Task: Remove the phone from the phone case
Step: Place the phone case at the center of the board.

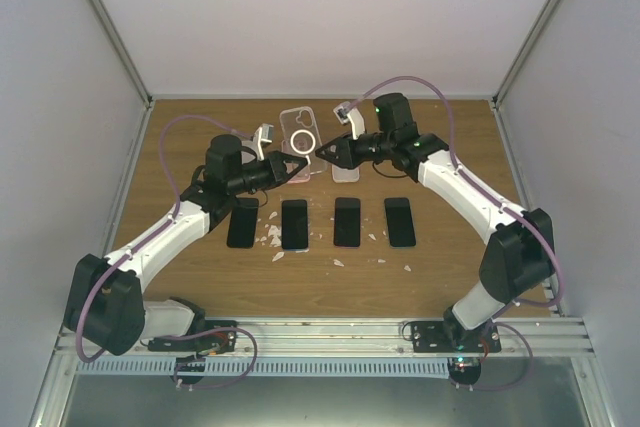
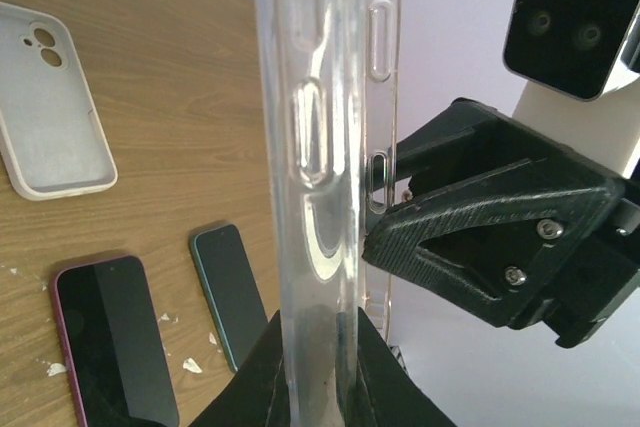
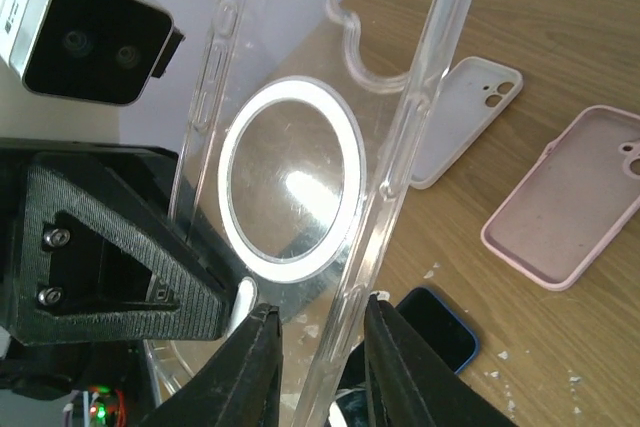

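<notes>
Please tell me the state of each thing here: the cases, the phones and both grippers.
clear case: empty, held up by the left gripper
left gripper: shut on the clear case
right gripper: closing on its side edge
four phones: lying flat, screens dark
white case: empty, lying flat
pink case: empty, lying flat

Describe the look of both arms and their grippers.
White links and black joints make up the left arm and right arm; a thin purple cable loops along each. The left gripper and right gripper are black, angular, with visible screws.
</notes>
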`<state>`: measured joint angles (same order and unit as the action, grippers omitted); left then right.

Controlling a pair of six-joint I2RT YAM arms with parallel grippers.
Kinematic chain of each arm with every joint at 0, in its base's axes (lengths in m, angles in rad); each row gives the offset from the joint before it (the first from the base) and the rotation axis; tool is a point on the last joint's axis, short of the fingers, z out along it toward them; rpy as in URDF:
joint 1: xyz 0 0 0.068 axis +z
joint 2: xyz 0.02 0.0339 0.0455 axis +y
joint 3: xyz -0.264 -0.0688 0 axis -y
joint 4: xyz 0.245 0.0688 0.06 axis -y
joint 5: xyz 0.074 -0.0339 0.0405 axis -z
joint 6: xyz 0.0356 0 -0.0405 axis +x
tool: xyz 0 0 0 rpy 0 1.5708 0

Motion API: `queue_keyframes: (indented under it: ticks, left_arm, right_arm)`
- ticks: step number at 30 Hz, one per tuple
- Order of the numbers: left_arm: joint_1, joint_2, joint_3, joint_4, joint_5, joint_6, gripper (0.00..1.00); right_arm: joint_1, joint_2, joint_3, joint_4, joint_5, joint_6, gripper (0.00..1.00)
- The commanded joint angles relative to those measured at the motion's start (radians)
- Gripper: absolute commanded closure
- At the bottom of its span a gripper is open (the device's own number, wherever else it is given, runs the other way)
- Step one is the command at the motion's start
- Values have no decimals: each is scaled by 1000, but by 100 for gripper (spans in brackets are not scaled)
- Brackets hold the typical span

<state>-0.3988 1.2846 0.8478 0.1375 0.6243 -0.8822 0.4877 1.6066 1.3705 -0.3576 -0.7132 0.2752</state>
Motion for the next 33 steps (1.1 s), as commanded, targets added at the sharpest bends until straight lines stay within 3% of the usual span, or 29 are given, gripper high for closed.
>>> queue_keyframes:
  ticks: [1,6,10,12,19,22,32,33]
  left_arm:
    - [-9,-24,-6,102,19,14,100]
    - [-14,-22,-11,134,46,18,100]
    - [-22,-19,-4,140,53,31,100]
    - [-24,-18,-5,138,49,35,100]
    - [-10,-13,12,72,2,90,94]
    - [10,-12,32,50,3,119,78]
    - [59,-7,127,-67,68,290,2]
    - [63,0,142,-100,78,314,1]
  right_arm:
    - [-13,1,-16,35,-71,53,82]
    - [-16,13,-19,43,-95,65,78]
    - [-23,18,-27,48,-104,79,88]
    - [-31,18,-27,51,-109,89,98]
    - [-99,12,-34,43,-121,111,100]
    - [-151,13,-34,16,-116,90,100]
    - [-360,107,6,-127,-99,-132,100]
    - [-380,119,8,-133,-89,-151,99]
